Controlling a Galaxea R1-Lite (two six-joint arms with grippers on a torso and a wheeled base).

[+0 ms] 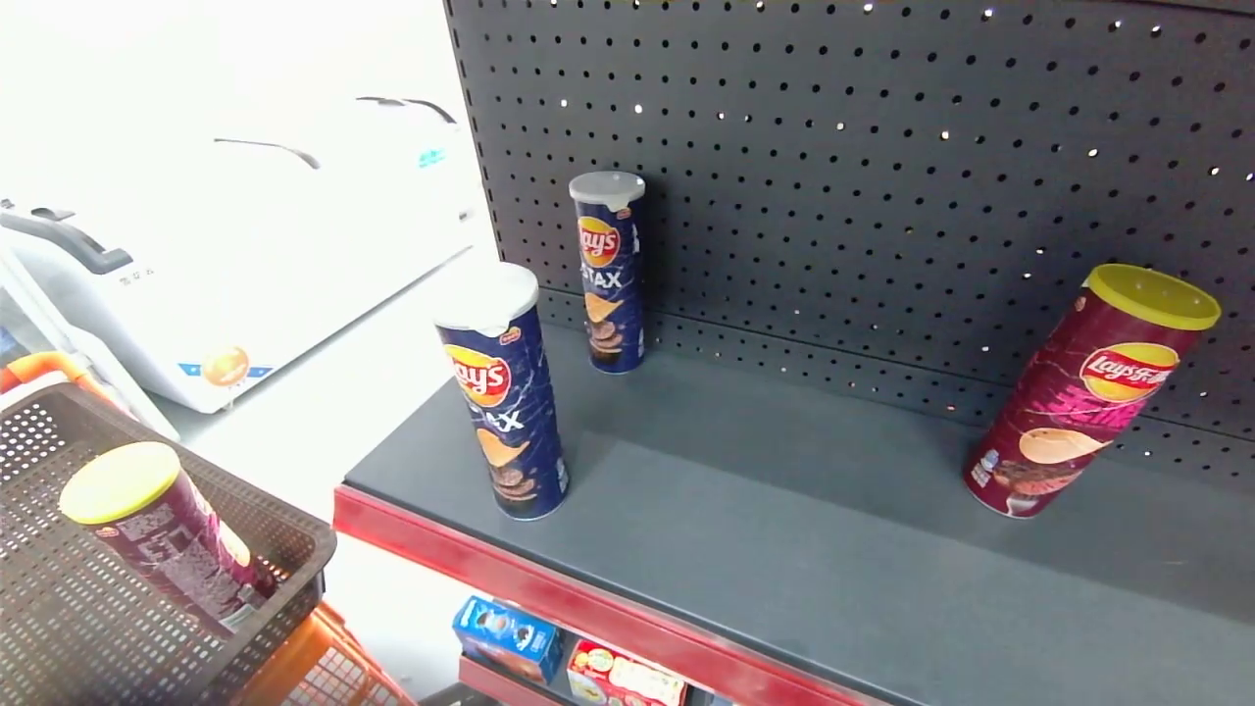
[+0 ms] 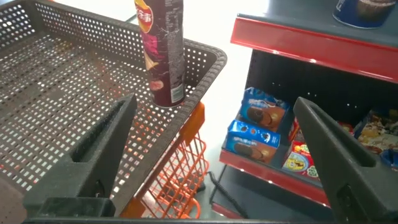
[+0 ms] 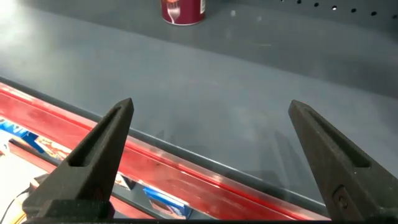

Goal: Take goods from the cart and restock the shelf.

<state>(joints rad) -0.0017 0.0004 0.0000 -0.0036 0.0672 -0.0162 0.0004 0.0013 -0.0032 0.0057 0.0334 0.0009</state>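
A maroon chip can with a yellow lid [image 1: 162, 534] stands upright in the dark mesh cart basket [image 1: 284, 534] at the lower left; the left wrist view has the same can [image 2: 163, 53] near the basket's corner. My left gripper [image 2: 214, 158] hangs open above the basket's edge [image 2: 205, 68], short of that can. On the grey shelf [image 1: 784, 529] stand two blue chip cans [image 1: 505, 392] [image 1: 608, 275] and a maroon can [image 1: 1079, 392]. My right gripper [image 3: 211, 162] is open over the shelf's front edge, with the maroon can's base [image 3: 182, 10] far beyond it.
A red strip [image 1: 588, 608] trims the shelf front. Below it a lower shelf holds blue cookie boxes [image 2: 252, 140] and other packets. The cart's frame is orange [image 2: 186, 168]. A black pegboard [image 1: 882, 147] backs the shelf. A white chest freezer [image 1: 245, 255] stands at the left.
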